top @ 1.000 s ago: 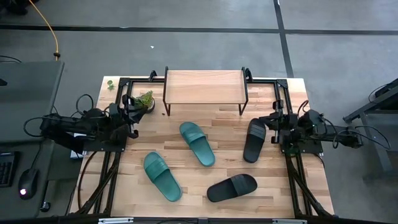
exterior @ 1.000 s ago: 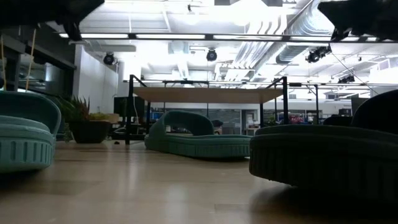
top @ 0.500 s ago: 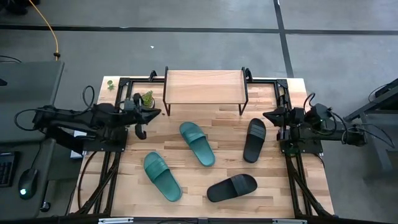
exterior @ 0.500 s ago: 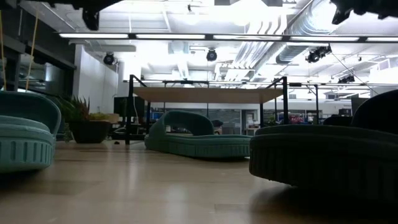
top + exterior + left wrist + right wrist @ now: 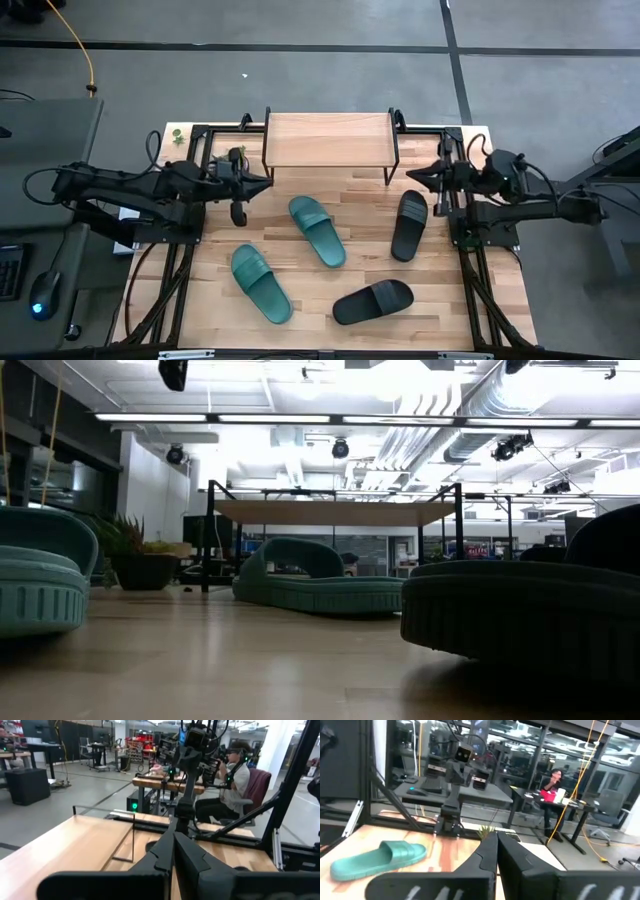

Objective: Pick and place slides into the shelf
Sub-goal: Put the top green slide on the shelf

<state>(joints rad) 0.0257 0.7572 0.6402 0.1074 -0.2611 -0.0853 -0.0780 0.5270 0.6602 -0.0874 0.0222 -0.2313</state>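
Note:
Four slides lie sole-down on the tabletop. One teal slide (image 5: 317, 230) sits mid-table and another teal slide (image 5: 261, 283) nearer the left front. A black slide (image 5: 409, 224) lies at the right and a second black slide (image 5: 373, 301) near the front. The shelf (image 5: 329, 140) stands on its black legs at the far edge, its plank top bare. My left gripper (image 5: 262, 181) hovers shut over the left side, by the shelf's left legs. My right gripper (image 5: 412, 177) hovers shut just beyond the right black slide. Both wrist views show the fingers (image 5: 173, 840) (image 5: 496, 840) closed together.
A small potted plant (image 5: 135, 555) stands at the far left corner beside the shelf. Black frame rails (image 5: 183, 270) run along both table sides. Bare wood lies between the slides and under the shelf. A person (image 5: 235, 775) sits at a desk beyond the table.
Both arms have left their side positions and risen. The left gripper swung toward the table's right and the right gripper toward the table's left, both ending near the shelf's legs. The slides and the shelf have stayed in place.

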